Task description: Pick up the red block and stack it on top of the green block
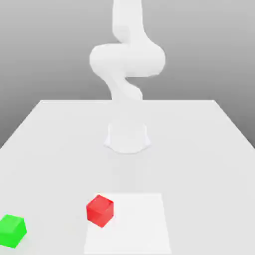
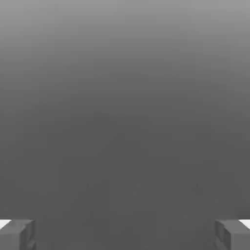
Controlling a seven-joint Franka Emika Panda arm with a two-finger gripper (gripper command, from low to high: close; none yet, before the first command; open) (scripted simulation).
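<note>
The red block [image 1: 99, 210] sits on the white table [image 1: 199, 149] near its front edge, a little toward the exterior view's left. The green block [image 1: 12, 230] rests on the table farther to that view's left, apart from the red one. My white arm [image 1: 127, 60] rises from its base [image 1: 127, 137] at the table's middle and leaves the picture at the top. In the hand view my gripper [image 2: 125, 234] is open: its grey fingertips [image 2: 17, 234] stand far apart with nothing between them, facing a plain grey background.
A slightly brighter square patch [image 1: 134, 224] marks the table surface at the front, with the red block on its left edge. The table's far edge [image 1: 127, 101] runs behind the arm's base.
</note>
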